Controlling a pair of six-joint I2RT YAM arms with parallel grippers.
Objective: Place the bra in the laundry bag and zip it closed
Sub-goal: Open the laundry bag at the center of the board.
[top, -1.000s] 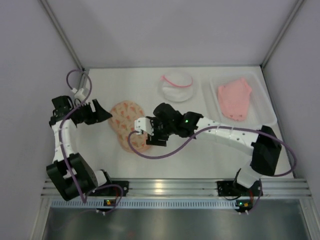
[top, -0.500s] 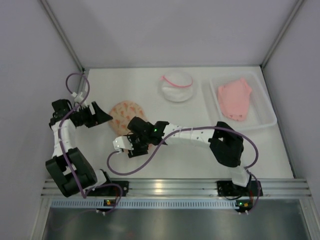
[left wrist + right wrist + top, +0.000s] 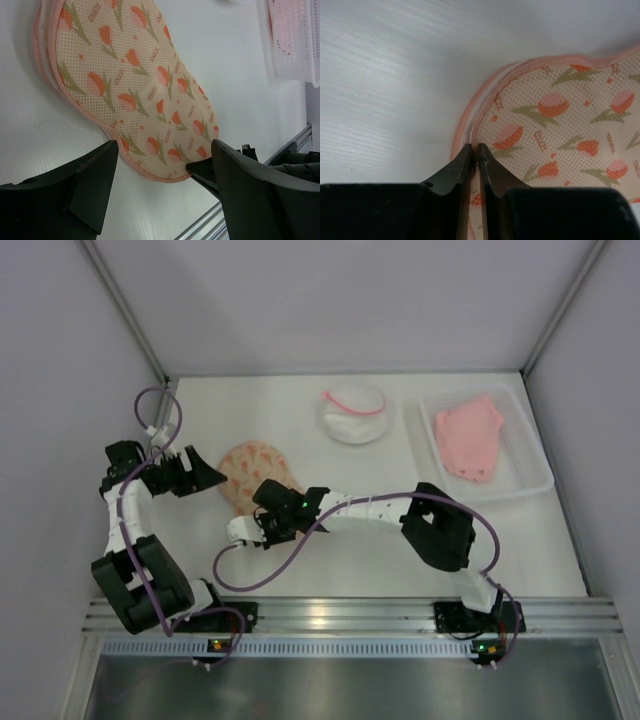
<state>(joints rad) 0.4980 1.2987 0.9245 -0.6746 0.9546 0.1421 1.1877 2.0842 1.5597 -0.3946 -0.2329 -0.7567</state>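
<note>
The laundry bag (image 3: 560, 125) is being pinched at its pink edge by the nearly closed right gripper (image 3: 474, 147), the left gripper (image 3: 212, 476) is being held wide open just beside it, and the bra (image 3: 468, 440) is being left unpacked, well apart from both.

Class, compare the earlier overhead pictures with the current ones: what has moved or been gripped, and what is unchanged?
The right arm swung left and nearer, carrying the right claw across the bag to its near-left end, where the jaws narrowed onto the rim. The left claw stays open beside the bag, barely shifted. Bag, bra and pouch have not moved.
</note>
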